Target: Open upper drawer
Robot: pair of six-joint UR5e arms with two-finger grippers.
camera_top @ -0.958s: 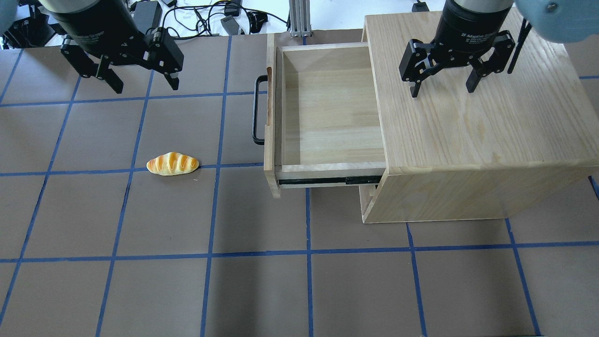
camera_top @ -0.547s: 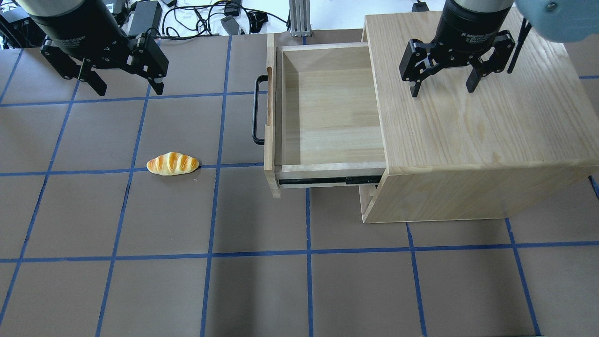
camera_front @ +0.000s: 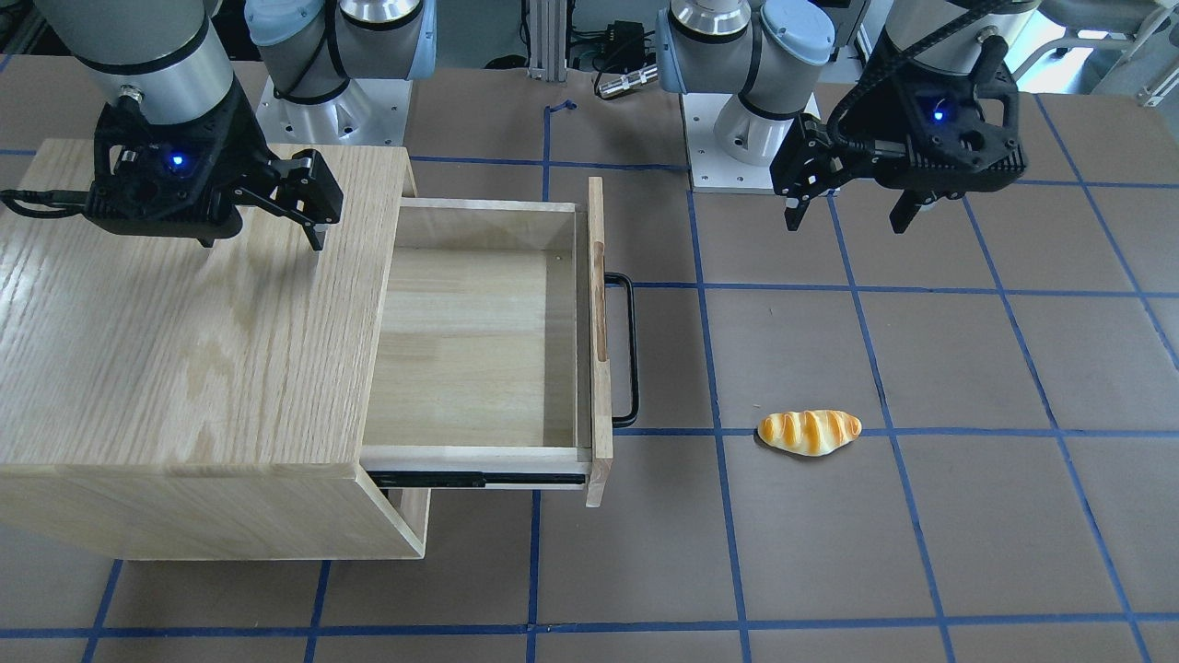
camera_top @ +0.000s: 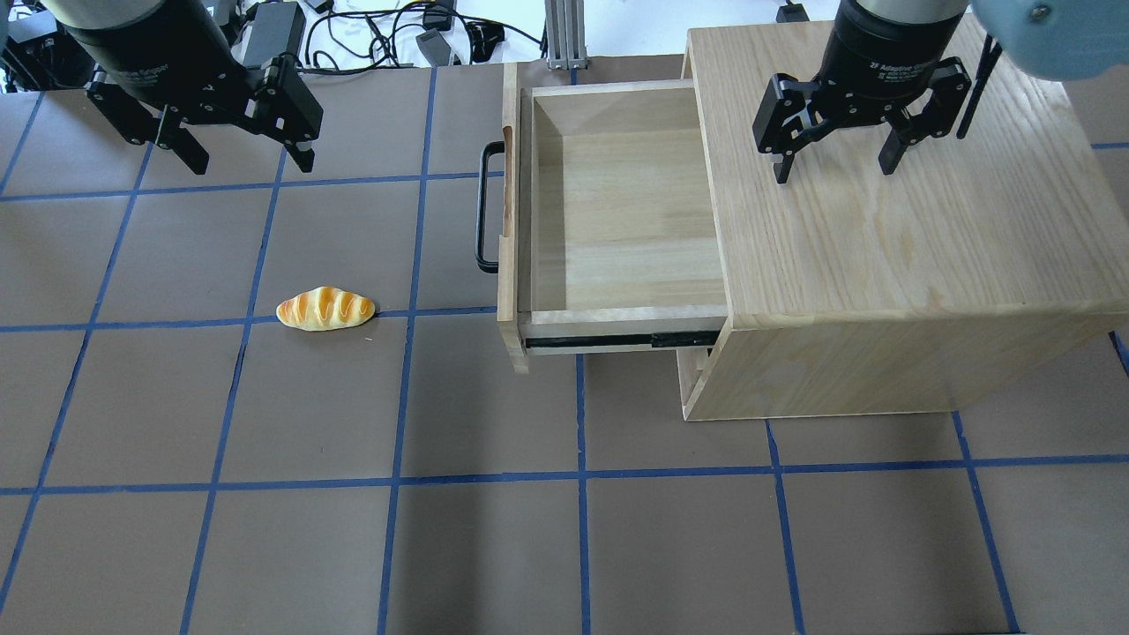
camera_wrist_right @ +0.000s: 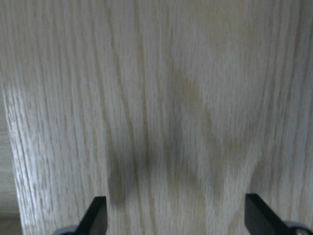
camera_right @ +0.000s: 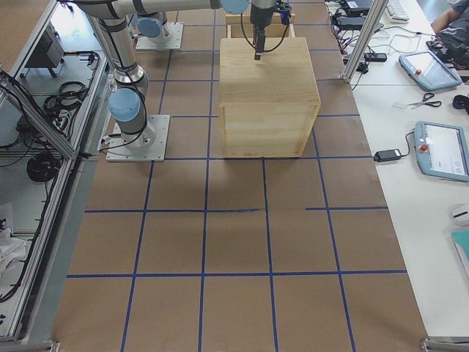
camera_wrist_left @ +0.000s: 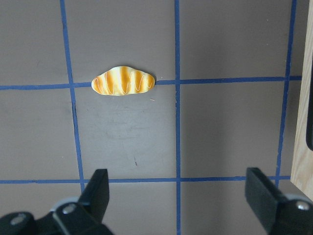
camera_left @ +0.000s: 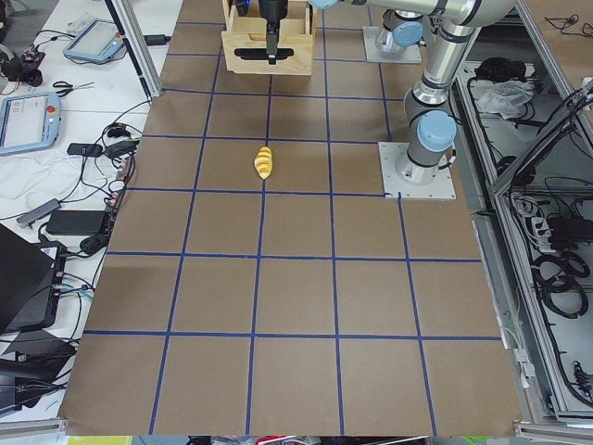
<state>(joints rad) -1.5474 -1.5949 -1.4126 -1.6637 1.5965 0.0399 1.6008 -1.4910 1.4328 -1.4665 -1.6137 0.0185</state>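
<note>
- Overhead view: the upper drawer (camera_top: 617,220) stands pulled well out of the cabinet (camera_top: 908,220). Its front panel faces the robot's left. Its black bar handle (camera_top: 483,207) runs lengthwise from the robot's side toward the far side of the table (camera_top: 529,547).
- Same view: the left gripper (camera_top: 253,166) hangs over the table, well apart from the handle, jaws apart. The right gripper (camera_top: 833,172) hangs over the cabinet top, jaws apart too. A bread roll (camera_top: 325,309) lies on a blue tape line, left of the drawer front.
- Front-facing view: the drawer juts out toward the roll, and a black slide rail (camera_front: 479,479) shows under its near side.
- Right side view: the cabinet's plain back faces the camera and hides most of the drawer.
- Left wrist view: the roll lies ahead between the spread jaws, with the drawer front at the right edge.
- Right wrist view: cabinet-top wood grain fills the view between the spread jaws.
</note>
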